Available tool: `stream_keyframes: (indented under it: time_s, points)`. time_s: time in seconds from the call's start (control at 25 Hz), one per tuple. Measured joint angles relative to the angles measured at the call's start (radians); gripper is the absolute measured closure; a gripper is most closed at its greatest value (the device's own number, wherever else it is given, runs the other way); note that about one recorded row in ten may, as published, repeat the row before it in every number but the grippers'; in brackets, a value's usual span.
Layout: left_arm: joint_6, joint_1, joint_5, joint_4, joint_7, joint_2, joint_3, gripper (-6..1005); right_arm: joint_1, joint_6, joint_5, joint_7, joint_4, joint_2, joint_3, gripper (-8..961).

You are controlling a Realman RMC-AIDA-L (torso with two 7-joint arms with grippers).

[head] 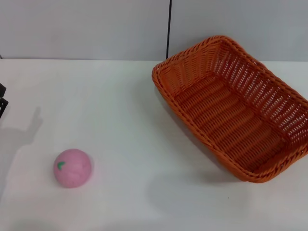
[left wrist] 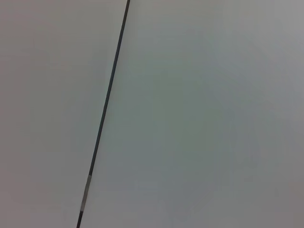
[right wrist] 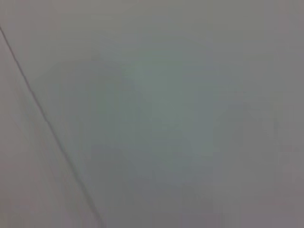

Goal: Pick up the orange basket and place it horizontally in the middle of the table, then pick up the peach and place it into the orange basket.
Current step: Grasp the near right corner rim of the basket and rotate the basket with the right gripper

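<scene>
The orange basket lies empty on the right side of the white table, turned diagonally with one corner toward the back wall and its far end near the right edge. The peach sits on the table at the front left, pink with a green leaf mark on its upper left side. Only a small dark part of my left gripper shows at the far left edge, well apart from the peach. My right gripper is out of view. Both wrist views show only a plain grey wall with a dark seam.
A grey wall with a vertical dark seam stands behind the table. The left arm casts a shadow on the tabletop, left of the peach. Bare tabletop lies between the peach and the basket.
</scene>
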Motion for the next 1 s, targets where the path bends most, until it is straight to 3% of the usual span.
stream_keyframes:
  time_s: [0.08,0.12,0.16,0.28,0.32,0.36,0.52,0.6,1.0]
  points:
    - [-0.001,0.002,0.000,-0.001,-0.011,0.000,0.000,186,0.045,-0.058,-0.141,0.166,-0.078,-0.028,0.043,333]
    - [-0.001,0.002,0.000,-0.001,-0.011,0.000,0.000,186,0.104,-0.132,-0.272,0.279,-0.111,-0.061,0.091,334]
    - [-0.001,0.003,0.000,0.001,-0.018,0.000,0.000,186,0.104,-0.132,-0.272,0.279,-0.111,-0.061,0.091,334]
    - [-0.002,0.004,0.003,0.001,-0.021,0.000,0.005,186,0.202,-0.232,-0.475,0.403,-0.117,-0.113,0.160,337]
    - [-0.002,0.004,0.005,0.002,-0.022,0.000,0.007,186,0.263,-0.264,-0.608,0.466,-0.113,-0.139,0.168,337]
    - [-0.002,0.005,0.005,0.002,-0.022,0.000,0.008,186,0.263,-0.264,-0.608,0.466,-0.113,-0.139,0.168,338]
    - [0.001,0.008,0.008,0.004,-0.022,0.000,0.010,186,0.383,-0.303,-0.823,0.511,-0.062,-0.163,0.125,341]
    - [0.000,0.010,0.008,0.004,-0.022,0.000,0.010,186,0.397,-0.296,-0.842,0.512,-0.048,-0.164,0.113,343]
    - [0.000,0.032,0.008,0.019,-0.022,-0.002,0.011,185,0.455,-0.167,-0.866,0.524,0.088,-0.141,0.006,350]
